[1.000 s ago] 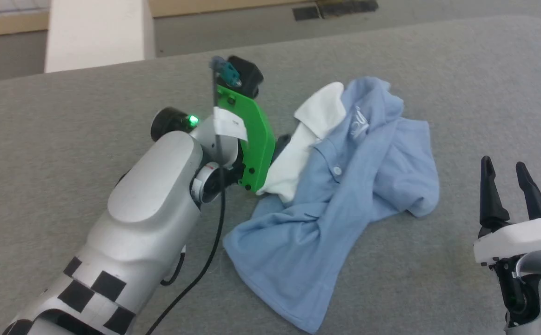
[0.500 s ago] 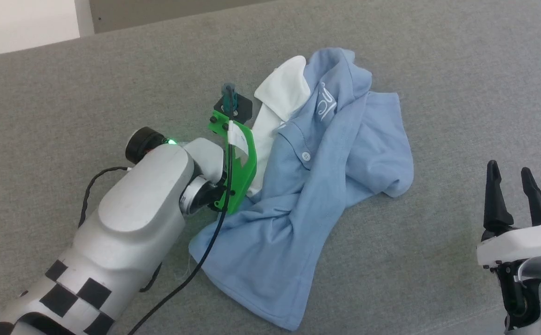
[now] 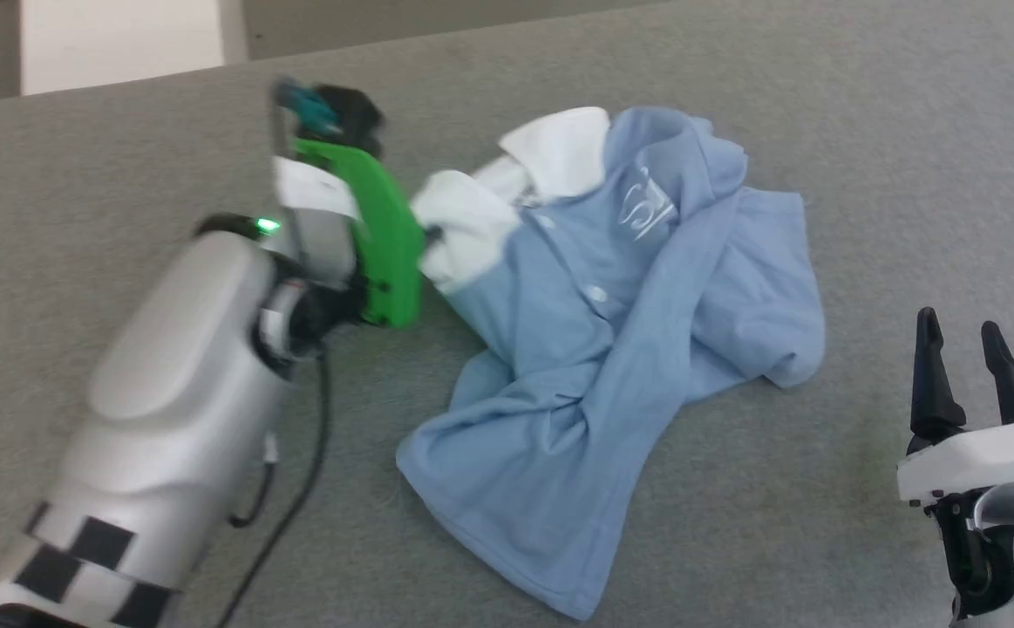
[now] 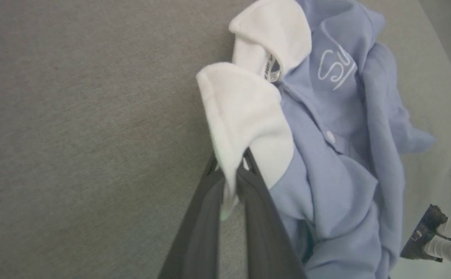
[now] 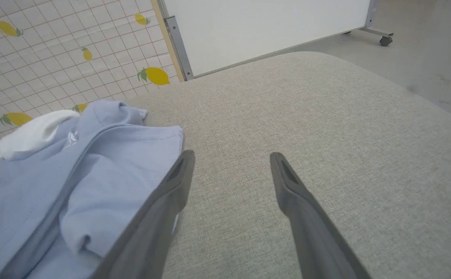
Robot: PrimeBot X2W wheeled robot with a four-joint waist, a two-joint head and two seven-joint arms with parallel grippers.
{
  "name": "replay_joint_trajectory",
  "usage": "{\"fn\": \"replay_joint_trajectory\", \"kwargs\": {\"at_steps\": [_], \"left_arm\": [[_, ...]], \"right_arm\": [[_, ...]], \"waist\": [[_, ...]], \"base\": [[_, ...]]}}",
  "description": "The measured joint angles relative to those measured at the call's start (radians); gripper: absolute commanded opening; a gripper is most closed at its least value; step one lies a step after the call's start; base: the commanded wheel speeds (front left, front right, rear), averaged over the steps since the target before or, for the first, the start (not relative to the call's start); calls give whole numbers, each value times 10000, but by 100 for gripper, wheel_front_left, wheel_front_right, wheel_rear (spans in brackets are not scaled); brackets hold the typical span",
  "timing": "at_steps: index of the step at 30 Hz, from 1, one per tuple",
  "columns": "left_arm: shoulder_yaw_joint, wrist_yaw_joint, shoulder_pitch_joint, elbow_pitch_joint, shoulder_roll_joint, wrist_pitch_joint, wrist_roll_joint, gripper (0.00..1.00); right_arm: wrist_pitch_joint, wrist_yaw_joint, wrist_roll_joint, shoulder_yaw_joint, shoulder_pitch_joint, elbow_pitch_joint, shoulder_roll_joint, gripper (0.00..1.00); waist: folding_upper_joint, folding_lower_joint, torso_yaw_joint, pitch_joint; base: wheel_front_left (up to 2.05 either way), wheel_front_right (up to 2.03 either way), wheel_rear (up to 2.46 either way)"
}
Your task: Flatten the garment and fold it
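**Collar pinched and drawn out**

Left gripper (image 4: 231,170) — clamped on the white collar (image 4: 244,112), still loose a moment ago — draws it toward the head view's upper left, starting to spread the garment (image 3: 611,349) crumpled mid-frame. Right gripper (image 3: 964,349), fingers apart, idles lower right.

Our head view above the garment (image 3: 611,349), left wrist close over its collar (image 4: 244,116), right wrist low beside it, all three share it.
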State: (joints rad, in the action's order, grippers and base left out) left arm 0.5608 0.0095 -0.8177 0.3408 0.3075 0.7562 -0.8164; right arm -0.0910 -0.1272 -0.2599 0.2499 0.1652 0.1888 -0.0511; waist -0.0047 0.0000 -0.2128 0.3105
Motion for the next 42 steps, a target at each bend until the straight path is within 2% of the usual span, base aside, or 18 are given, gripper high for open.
{"fn": "replay_joint_trajectory", "kwargs": {"at_steps": [3,9,12,15,19,20,24,26,28,33,37,39,42], "left_arm": [[-623,359,-4,46,376,-378,-201,0],[-1802,1225,440,738,1735,-788,-299,0],[-2447,1607,1105,1014,2199,-1020,-570,0],[-2662,1722,2057,1122,2414,-915,-941,0],[-2844,1724,3105,1080,2288,-899,-1396,0],[-2936,1724,3208,1026,2209,-1039,-1528,100],[-3501,1457,3341,512,1987,-1973,-1808,100],[-3860,940,3345,-27,1983,-3026,-1856,100],[-4011,510,3372,-491,2155,-4050,-1465,100],[-4428,-107,3866,-1356,2387,-6999,-282,100],[-4592,-259,4649,-1544,2173,-9145,449,100],[-4610,-232,5195,-1511,1992,-9729,792,100],[-4727,-125,5789,-1605,1662,-10044,1166,100]], "right_arm": [[125,0,98,12,9,35,0,100],[309,0,190,-146,222,-2,6,100],[422,0,253,-198,263,-50,8,100],[474,0,270,-209,274,-107,8,100],[548,0,313,-196,275,-186,4,100],[560,0,313,-205,275,-190,4,100],[577,0,324,-257,277,-201,6,100],[646,0,328,-274,279,-211,8,100],[690,0,405,-265,279,-213,2,100],[823,0,437,-238,277,-247,6,100],[1039,0,506,-259,259,-257,2,100],[1170,0,579,-268,253,-267,8,100],[1436,0,604,-376,257,-282,6,100]], "waist": [[0,0,298,-150],[0,0,833,-545],[0,0,1004,-709],[0,0,1109,-824],[0,0,1245,-834],[0,0,1274,-833],[0,0,1354,-893],[0,0,1375,-965],[0,0,1406,-1052],[0,0,1506,-1299],[0,0,1645,-1454],[0,0,1744,-1507],[0,0,1865,-1557]], "base": [[0,0,0],[0,0,0],[0,0,0],[0,0,0],[0,0,0],[0,0,0],[0,0,0],[0,0,0],[0,0,0],[0,0,0],[0,0,0],[0,0,0],[0,0,0]]}}
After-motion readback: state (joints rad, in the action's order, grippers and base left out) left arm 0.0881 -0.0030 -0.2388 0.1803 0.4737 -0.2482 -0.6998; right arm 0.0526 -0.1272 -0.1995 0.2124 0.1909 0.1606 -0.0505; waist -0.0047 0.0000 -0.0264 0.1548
